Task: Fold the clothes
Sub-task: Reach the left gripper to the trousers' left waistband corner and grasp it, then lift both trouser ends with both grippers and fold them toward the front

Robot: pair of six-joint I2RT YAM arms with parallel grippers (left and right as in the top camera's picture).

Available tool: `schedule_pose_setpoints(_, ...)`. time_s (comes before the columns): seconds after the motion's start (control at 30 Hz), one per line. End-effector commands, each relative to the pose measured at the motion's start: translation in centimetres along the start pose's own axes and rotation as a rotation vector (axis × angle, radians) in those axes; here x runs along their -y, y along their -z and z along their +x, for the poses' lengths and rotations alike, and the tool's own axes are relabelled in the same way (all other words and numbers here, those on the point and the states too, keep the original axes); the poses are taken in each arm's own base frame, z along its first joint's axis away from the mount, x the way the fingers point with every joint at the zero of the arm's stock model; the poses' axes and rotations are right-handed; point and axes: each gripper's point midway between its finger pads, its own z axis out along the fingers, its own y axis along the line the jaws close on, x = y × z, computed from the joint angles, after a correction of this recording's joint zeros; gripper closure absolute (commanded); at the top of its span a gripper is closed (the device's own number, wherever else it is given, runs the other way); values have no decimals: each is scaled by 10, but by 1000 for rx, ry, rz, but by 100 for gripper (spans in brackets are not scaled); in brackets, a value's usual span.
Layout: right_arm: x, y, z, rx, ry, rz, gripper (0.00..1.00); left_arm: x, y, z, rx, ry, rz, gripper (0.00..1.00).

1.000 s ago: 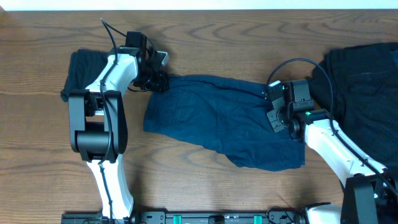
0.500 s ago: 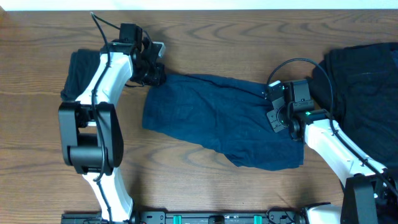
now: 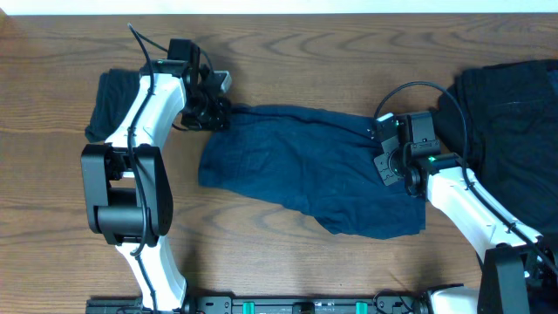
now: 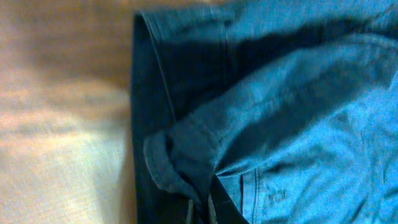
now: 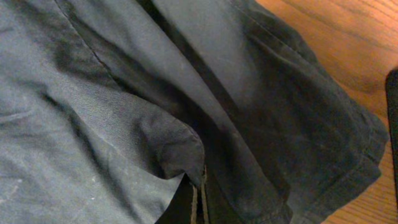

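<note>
No readable text, brand or number shows on the navy shorts.

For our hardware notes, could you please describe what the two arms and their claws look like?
Both arms match: the left arm and right arm have smooth white link shells between bulky black joint housings. The left claw and right claw are black. A thin black cable loops out near each wrist, and a small green light glows on the right wrist.
</note>
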Motion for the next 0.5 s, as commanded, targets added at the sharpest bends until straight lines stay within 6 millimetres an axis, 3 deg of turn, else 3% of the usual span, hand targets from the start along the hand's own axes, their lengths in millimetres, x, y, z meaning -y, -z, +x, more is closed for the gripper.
schedule_pose_setpoints(0.0,-3,5,-7,20,-44,-9,99,7,-2,20,-72,52,7,94)
schedule_pose_setpoints(0.1,-3,11,-4,-2,-79,-13,99,13,2,39,-148,135,9,94)
schedule_pose_setpoints(0.33,-6,56,-11,-11,-252,-38,99,30,4,65,-260,226,1,94)
schedule_pose_setpoints(0.47,-11,55,7,-89,-355,-43,99,40,-8,79,-303,250,-11,94)
